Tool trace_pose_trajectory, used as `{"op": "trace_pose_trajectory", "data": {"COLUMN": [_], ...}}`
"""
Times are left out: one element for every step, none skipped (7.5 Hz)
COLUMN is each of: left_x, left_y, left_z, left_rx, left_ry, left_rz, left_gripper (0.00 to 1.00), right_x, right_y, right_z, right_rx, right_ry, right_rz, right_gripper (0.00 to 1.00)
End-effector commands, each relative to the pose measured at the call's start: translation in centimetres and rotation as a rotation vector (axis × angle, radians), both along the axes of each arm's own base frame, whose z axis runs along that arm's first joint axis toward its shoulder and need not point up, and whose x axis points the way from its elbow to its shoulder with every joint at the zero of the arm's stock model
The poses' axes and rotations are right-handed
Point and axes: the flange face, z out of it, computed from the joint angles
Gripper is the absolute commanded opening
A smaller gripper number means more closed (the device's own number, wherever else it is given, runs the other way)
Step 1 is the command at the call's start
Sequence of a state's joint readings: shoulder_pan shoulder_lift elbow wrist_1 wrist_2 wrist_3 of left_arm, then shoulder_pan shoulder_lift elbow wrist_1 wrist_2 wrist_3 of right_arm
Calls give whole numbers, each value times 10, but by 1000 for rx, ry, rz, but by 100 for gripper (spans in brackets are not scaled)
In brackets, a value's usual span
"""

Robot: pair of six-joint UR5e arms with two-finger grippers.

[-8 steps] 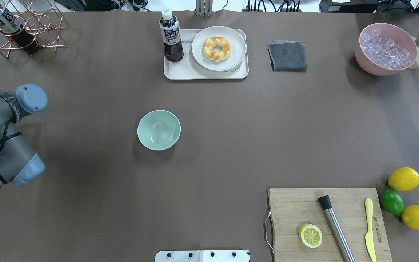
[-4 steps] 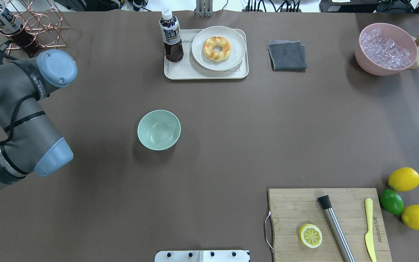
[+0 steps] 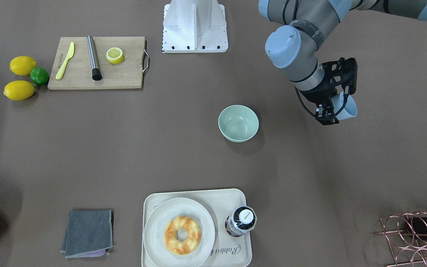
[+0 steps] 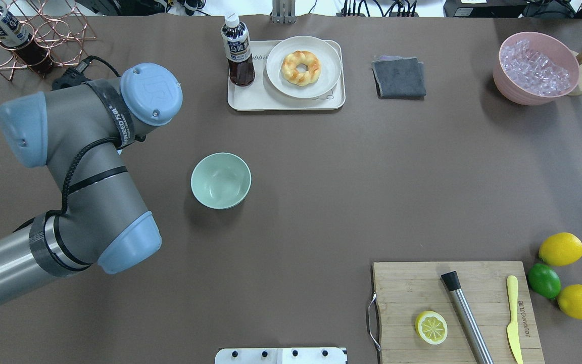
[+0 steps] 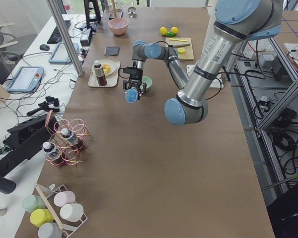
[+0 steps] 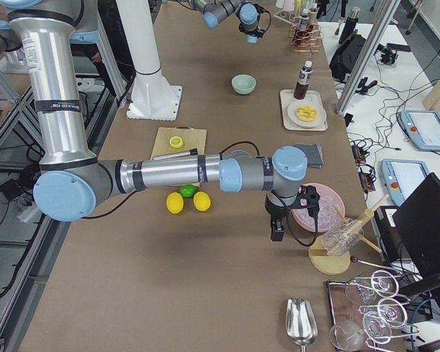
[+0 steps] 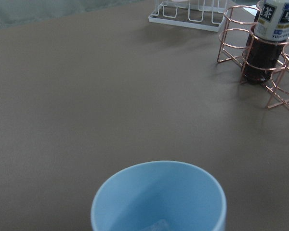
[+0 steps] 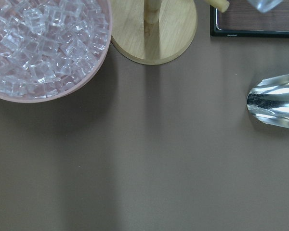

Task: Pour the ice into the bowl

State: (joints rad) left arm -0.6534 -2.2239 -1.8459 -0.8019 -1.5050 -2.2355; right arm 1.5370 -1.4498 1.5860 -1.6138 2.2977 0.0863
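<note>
The pale mint-green bowl [image 4: 221, 180] stands upright near the table's middle, and also shows in the front view [image 3: 238, 123]. My left gripper [image 3: 336, 109] is shut on a light blue cup [image 3: 348, 106] and holds it above the table, well off to the bowl's side. In the left wrist view the cup [image 7: 159, 197] fills the bottom edge, with a small clear ice cube [image 7: 159, 225] faintly visible inside. In the overhead view the left arm hides the gripper and cup. My right gripper [image 6: 276, 232] shows only in the right side view, beside the pink tub; it is open.
The pink tub of ice [image 4: 513, 95] stands at the far right by a wooden stand [image 8: 154, 43]. A tray [image 4: 243, 101] with a bottle [image 4: 237, 50] and a doughnut plate lies behind the bowl. A copper rack [image 4: 43, 40], grey cloth [image 4: 399, 76] and cutting board [image 4: 407, 293] are nearby.
My left arm has swung in from the table's left edge toward the bowl. The bowl and everything else have stayed put.
</note>
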Motion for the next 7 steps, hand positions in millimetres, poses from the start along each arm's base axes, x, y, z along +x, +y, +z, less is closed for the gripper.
{"op": "trace_pose_trajectory", "data": {"left_x": [33,41,52,62,67,76,82], "left_y": [21,29,40,48,48,57,61], "left_z": [-61,-85,-104,-121,-126,-129,-132], "left_rx": [7,18,6,23,54,44,45], "left_ry": [129,171,227,277,335,365,404], "left_rz": [-17,-7,-5,-4,5,21,29], "left_gripper": [60,60,60,60,60,60,60], "right_x": [0,0,0,1,1,1,1], "right_y": [4,7,12,17,18,24,28], "right_z": [-1,1,3,3,2,2,3], "right_rx": [2,-2,-3,-4,-1,-1,-3], "right_ry": [0,0,0,0,0,0,0], "right_rz": [2,1,1,2,2,2,2], "right_gripper": [99,99,99,99,99,99,99]}}
